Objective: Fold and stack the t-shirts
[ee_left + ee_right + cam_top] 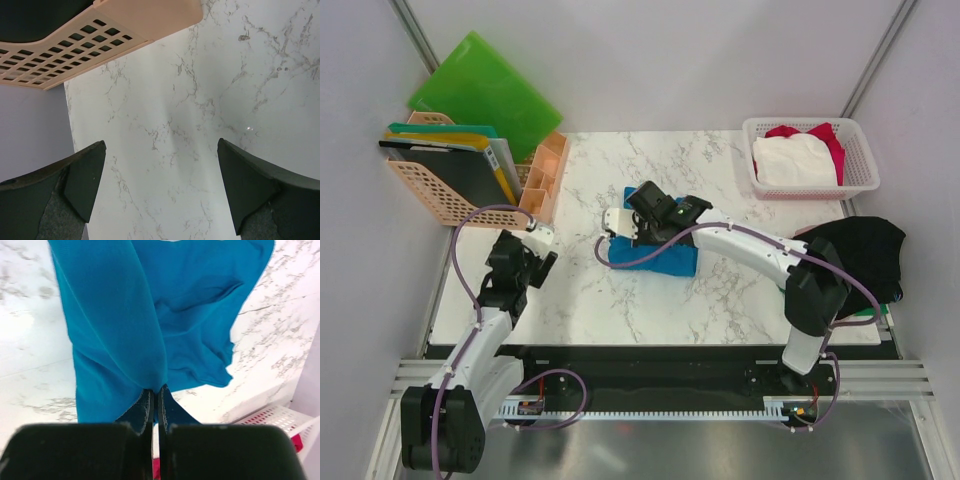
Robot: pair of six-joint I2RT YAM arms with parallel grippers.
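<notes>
Right gripper (156, 400) pinches the blue shirt (190, 315), apparently mid-fold; left gripper (160, 185) gapes. Not yet folded: white shirt (792, 160), red shirt (830, 140).

A white, grey-veined marble-look surface (720, 290) fills the middle of a booth closed in by plain pale walls: a back wall (650, 60), a left wall (360, 200) and a right wall (930, 150). Slanting metal struts (417, 35) run up the back corners. An aluminium rail (410, 380) lies along the near edge, with a brushed metal sheet (670, 450) below it. A peach lattice file rack (430, 195) stands back left, a white lattice basket (860, 150) back right. The light is even and soft.
</notes>
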